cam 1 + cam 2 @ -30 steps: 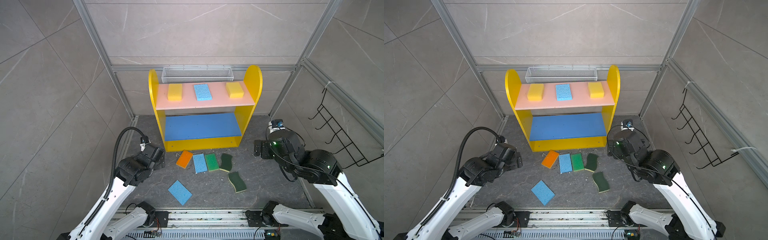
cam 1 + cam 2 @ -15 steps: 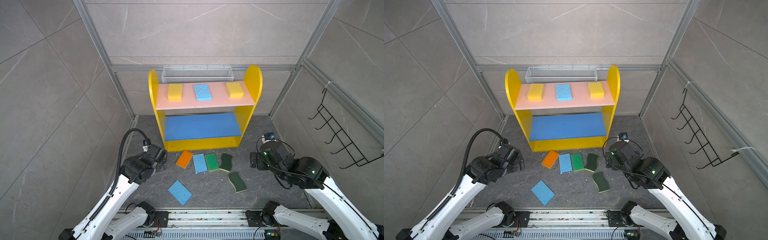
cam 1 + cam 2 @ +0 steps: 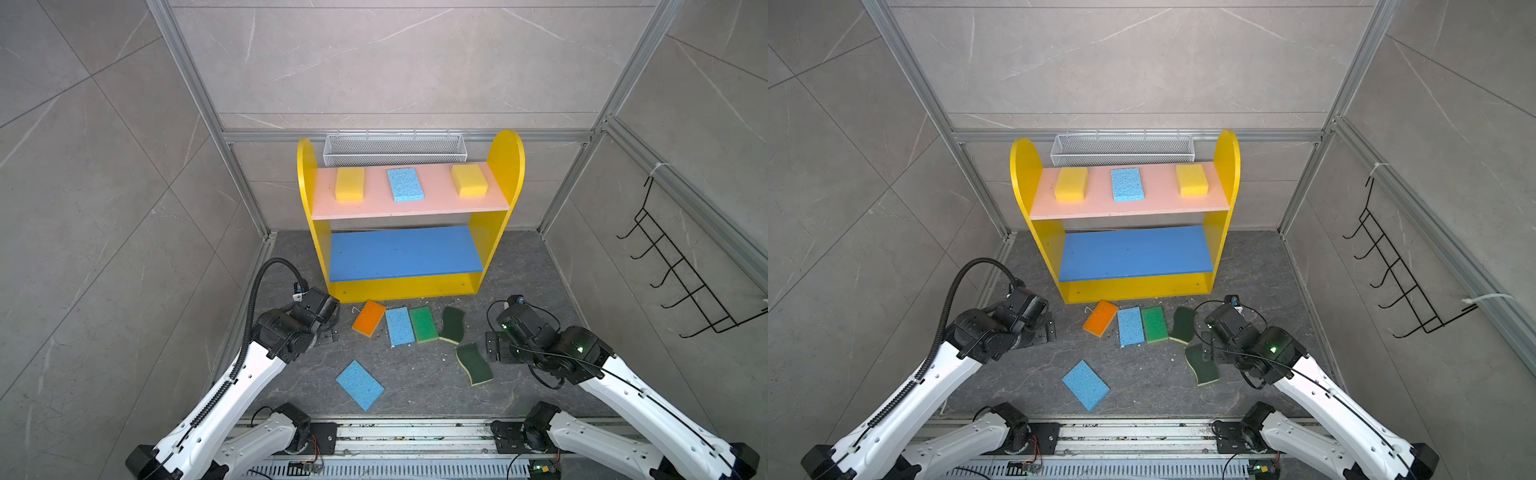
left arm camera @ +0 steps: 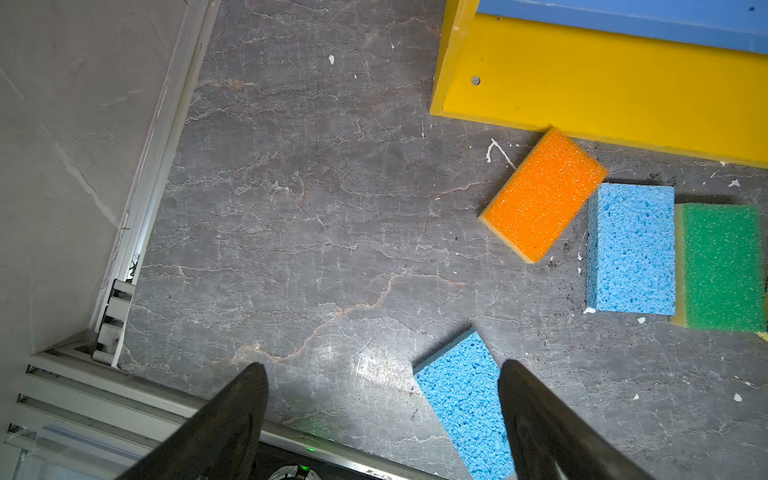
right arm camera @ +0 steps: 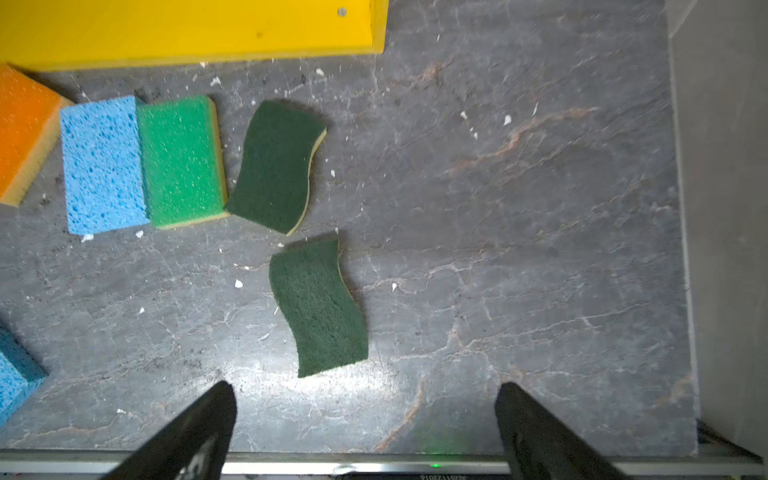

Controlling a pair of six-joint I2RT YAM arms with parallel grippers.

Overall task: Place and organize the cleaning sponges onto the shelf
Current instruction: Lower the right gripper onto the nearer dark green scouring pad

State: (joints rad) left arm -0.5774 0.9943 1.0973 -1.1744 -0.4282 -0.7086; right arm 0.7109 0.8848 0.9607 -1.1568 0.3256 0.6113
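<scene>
Right gripper (image 5: 365,385) moves nearer, open and empty; left gripper (image 4: 381,363) open too. Wavy sponge (image 5: 318,307) at 12 o'clock may skid if clipped.

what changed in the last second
The right gripper moved down and toward the middle, closing in on the nearer dark green sponge. The left gripper edged slightly toward the middle. Both stayed open and empty, nothing grasped or released. The sponges and the shelf did not move.
</scene>
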